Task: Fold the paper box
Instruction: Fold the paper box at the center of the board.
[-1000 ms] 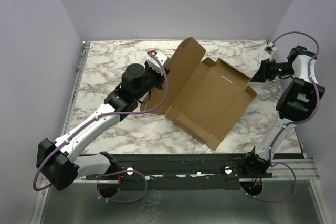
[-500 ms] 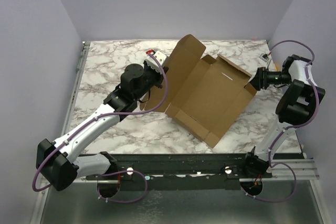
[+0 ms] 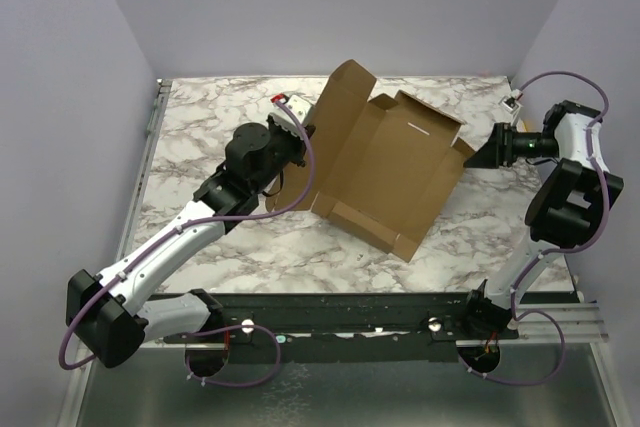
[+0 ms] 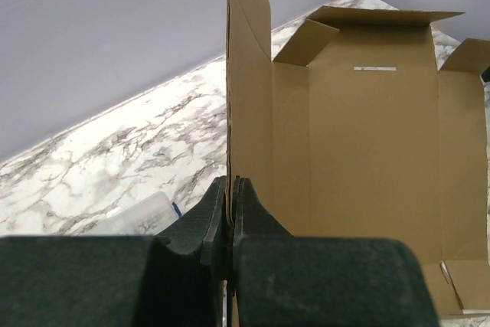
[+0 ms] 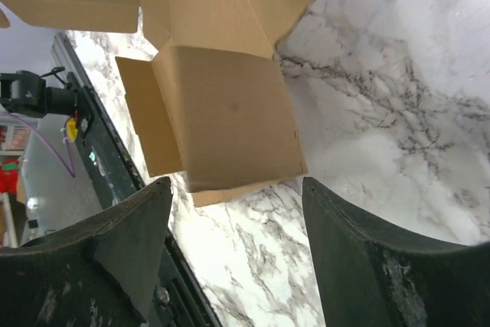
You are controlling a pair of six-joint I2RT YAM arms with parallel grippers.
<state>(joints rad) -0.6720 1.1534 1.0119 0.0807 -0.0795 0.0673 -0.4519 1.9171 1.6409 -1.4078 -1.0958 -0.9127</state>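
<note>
Two grippers I am watching: left gripper [image 4: 230, 189] pinching upright flap [image 4: 249, 74] of paper box [image 3: 390, 172]; right gripper [image 3: 482, 155] gaping wide near it.

Paper box [image 3: 390, 172]: one. Single brown die-cut sheet, mid desk toward far edge.
Slit [image 4: 375, 68] in its main panel: one.
Desk [image 3: 200, 117]: one, marble-patterned.
Arms: two. Left arm [image 3: 180, 237], right arm [image 3: 570, 197], both bases at near desk edge.
Tools: two. Left tool [image 4: 231, 189], right tool [image 3: 487, 154].
Fingers [image 5: 130, 250]: two per tool, four total.
Clear plastic case [image 4: 138, 218]: one, seen only from left wrist, partly hidden behind left tool; contents cannot tell.
</note>
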